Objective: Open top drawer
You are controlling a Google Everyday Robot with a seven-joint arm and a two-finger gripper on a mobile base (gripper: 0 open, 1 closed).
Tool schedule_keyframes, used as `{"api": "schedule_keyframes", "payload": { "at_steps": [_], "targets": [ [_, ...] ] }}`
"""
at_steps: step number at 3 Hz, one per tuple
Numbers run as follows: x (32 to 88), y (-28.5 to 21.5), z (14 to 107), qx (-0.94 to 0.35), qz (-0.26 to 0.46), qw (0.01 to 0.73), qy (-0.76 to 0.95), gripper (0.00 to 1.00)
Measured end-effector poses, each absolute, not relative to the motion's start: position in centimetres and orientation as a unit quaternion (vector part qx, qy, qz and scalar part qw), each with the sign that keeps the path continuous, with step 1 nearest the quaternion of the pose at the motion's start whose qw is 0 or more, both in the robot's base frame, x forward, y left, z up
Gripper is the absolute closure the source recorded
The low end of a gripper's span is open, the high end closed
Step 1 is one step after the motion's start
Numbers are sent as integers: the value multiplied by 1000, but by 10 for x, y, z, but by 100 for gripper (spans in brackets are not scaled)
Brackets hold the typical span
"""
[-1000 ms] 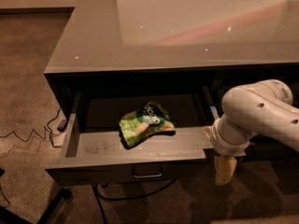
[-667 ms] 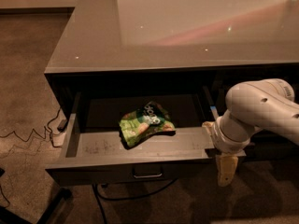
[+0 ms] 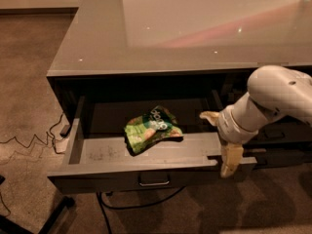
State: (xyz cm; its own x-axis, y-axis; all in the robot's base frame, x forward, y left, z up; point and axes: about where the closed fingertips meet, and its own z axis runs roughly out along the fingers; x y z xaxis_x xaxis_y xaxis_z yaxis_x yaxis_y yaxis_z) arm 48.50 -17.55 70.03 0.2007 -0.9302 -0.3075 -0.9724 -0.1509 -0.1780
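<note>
The top drawer [image 3: 97, 180] is a wide dark grey drawer standing pulled out from under the desk, with a small metal pull [image 3: 154, 180] at the centre of its front and a light grey scuffed floor [image 3: 100, 153]. A green snack bag [image 3: 151, 129] lies inside it. My gripper [image 3: 220, 139] is at the drawer front's right end. Its cream fingers are apart: one fingertip [image 3: 209, 115] is over the drawer's inside, the other finger [image 3: 229, 161] hangs down outside the front. I cannot tell whether they touch the front.
The glossy grey desk top [image 3: 170, 33] overhangs the drawer's back. Other grey drawer fronts [image 3: 282, 136] sit to the right behind my white arm [image 3: 278, 94]. Cables [image 3: 29, 143] and a power strip [image 3: 62, 140] lie on the carpet at left; a dark leg [image 3: 48, 218] is at bottom left.
The gripper has moved up and a little left along the drawer front's right end, and one fingertip is still over the drawer's inside. The drawer and bag have not moved.
</note>
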Motion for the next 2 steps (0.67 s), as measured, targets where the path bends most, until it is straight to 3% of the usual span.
{"api": "schedule_keyframes", "payload": {
  "at_steps": [1, 2],
  "targets": [
    [497, -165, 707, -768, 79, 200, 604, 0],
    [499, -164, 708, -769, 79, 202, 601, 11]
  ]
}}
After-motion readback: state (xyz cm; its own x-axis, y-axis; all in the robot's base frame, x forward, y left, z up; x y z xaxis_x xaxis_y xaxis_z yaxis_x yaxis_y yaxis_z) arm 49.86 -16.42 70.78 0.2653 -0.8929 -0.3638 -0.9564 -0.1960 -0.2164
